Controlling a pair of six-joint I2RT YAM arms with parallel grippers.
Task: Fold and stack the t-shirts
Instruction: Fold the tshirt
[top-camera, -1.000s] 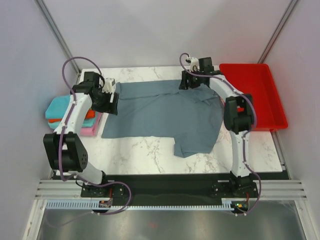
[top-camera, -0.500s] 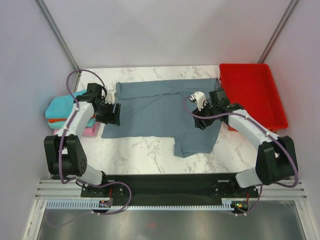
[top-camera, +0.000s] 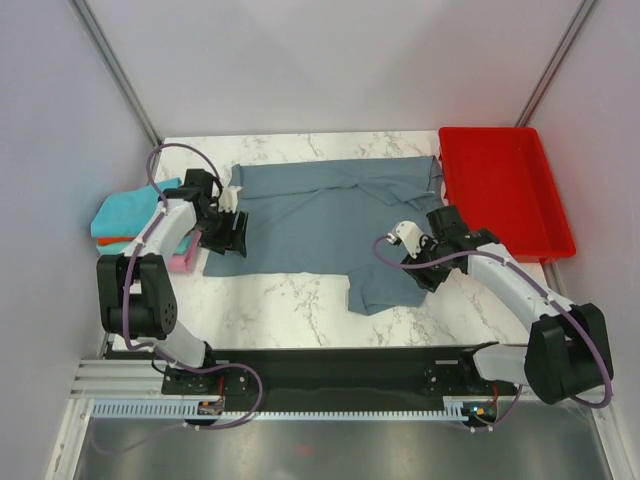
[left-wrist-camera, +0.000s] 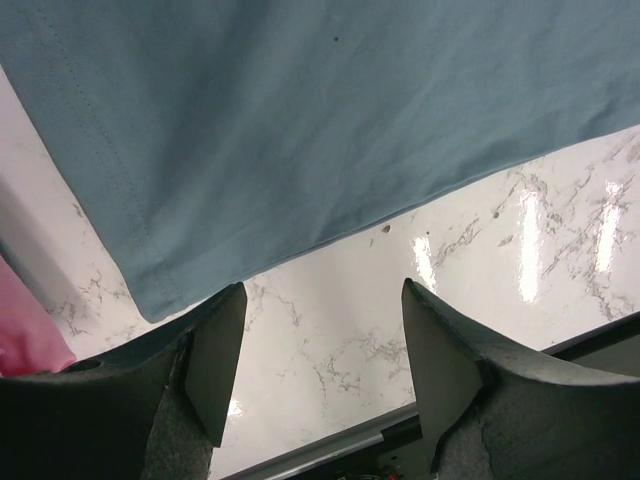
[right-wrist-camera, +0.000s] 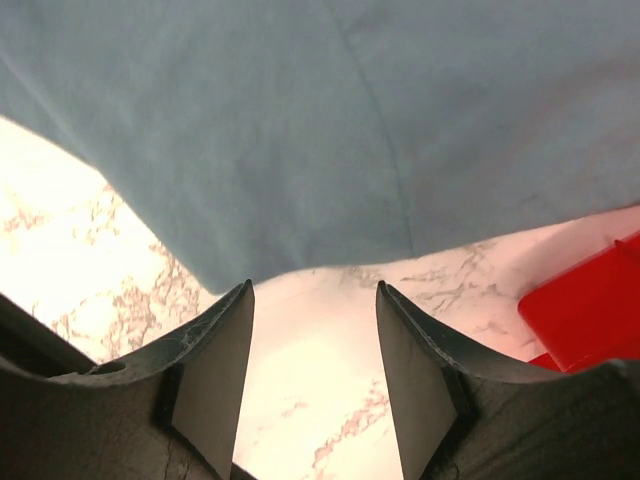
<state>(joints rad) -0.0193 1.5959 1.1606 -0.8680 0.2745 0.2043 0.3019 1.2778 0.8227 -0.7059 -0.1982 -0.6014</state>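
Right arm swings back from the far edge of the table, and the right gripper (top-camera: 432, 272) now hangs over the near right edge of the slate grey-blue shirt (top-camera: 320, 215). Over on the other side, the left gripper (top-camera: 232, 236) has slid toward the shirt's near left corner. Both sets of jaws stand apart and empty: in the left wrist view the fingers (left-wrist-camera: 222, 350) frame bare marble just below the hem corner, and in the right wrist view the right gripper's pads (right-wrist-camera: 215, 350) straddle the cloth's edge with nothing between them. The grey-blue shirt lies spread flat across the middle of the marble table (top-camera: 290, 305). Left of it sits the folded stack, teal shirt (top-camera: 120, 215) on top, orange shirt (top-camera: 181, 228) under it, pink shirt (top-camera: 178, 263) lowest. A red tray (top-camera: 505, 200) sits at the far right.
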